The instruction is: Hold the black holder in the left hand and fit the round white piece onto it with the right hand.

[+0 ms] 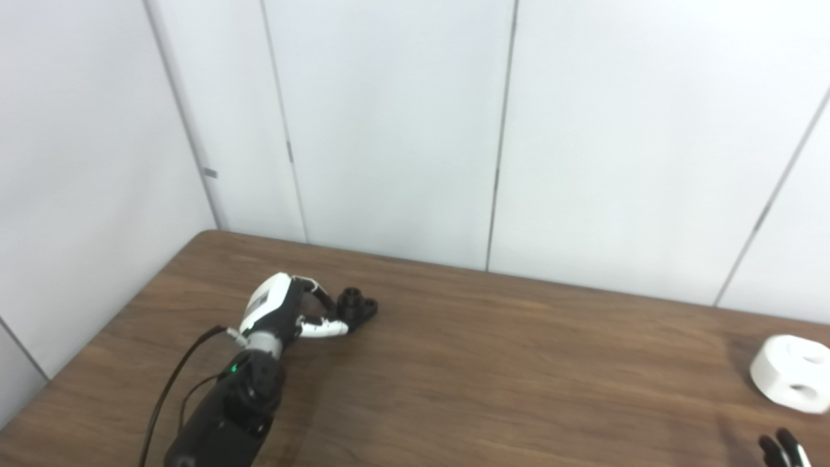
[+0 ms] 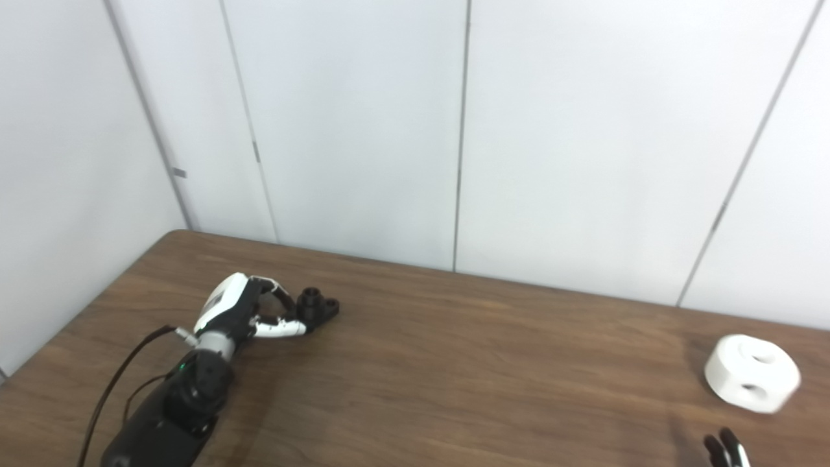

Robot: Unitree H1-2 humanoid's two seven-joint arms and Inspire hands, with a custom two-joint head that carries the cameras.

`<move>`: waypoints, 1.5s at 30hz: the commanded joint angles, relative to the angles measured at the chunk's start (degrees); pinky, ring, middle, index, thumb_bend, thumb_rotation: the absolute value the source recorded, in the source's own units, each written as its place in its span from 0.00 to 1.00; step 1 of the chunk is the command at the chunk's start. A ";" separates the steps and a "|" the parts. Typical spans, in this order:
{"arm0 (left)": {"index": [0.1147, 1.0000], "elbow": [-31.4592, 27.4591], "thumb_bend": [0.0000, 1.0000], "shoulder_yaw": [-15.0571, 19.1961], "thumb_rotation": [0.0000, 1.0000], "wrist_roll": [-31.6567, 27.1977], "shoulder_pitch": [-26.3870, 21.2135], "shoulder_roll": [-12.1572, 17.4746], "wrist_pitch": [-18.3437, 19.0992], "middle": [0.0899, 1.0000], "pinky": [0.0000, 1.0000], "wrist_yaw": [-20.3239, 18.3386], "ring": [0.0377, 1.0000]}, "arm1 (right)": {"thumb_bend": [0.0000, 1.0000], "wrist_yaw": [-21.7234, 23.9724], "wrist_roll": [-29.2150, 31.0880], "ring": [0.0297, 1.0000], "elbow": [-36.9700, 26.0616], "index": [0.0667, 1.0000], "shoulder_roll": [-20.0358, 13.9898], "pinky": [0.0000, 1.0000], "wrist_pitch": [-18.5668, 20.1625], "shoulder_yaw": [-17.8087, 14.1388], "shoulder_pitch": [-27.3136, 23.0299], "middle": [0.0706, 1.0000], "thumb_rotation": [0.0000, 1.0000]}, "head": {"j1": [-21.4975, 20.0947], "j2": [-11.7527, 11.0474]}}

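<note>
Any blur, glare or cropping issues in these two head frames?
Left eye view: white piece clipped at the right edge, soft-edged; black holder dark, little detail. Right eye view: white piece whole, slightly soft; right robot hand cut off at the bottom. No glare; soft shadows.

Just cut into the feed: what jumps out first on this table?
The left hand at the table's far left, fingers curled at the black holder, which sits on the wood. Far right lies the round white piece, untouched. Only the right hand's fingertips show, at the bottom edge below it.
</note>
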 commanded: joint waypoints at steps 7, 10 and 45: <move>0.42 -12.28 0.52 -3.16 0.05 1.05 5.42 0.92 0.40 0.77 0.86 -6.34 0.89 | 0.65 -1.11 -1.26 0.97 -0.20 1.00 0.44 1.00 -0.24 0.12 0.75 0.93 1.00 | -2.40 0.68; 0.42 -14.52 0.52 -3.04 0.05 -0.45 7.86 -0.70 -2.85 0.76 0.85 -5.86 0.88 | 0.66 -1.34 -2.04 0.96 -0.28 0.99 0.30 1.00 -0.36 0.11 0.67 0.93 1.00 | -2.67 0.81; 0.42 -27.38 0.52 -20.65 0.05 15.43 23.22 -5.26 -16.64 0.77 0.79 -11.82 0.88 | 0.64 -4.40 -6.10 0.95 -10.78 1.00 2.81 1.00 11.77 4.31 -0.07 0.93 1.00 | -15.56 12.11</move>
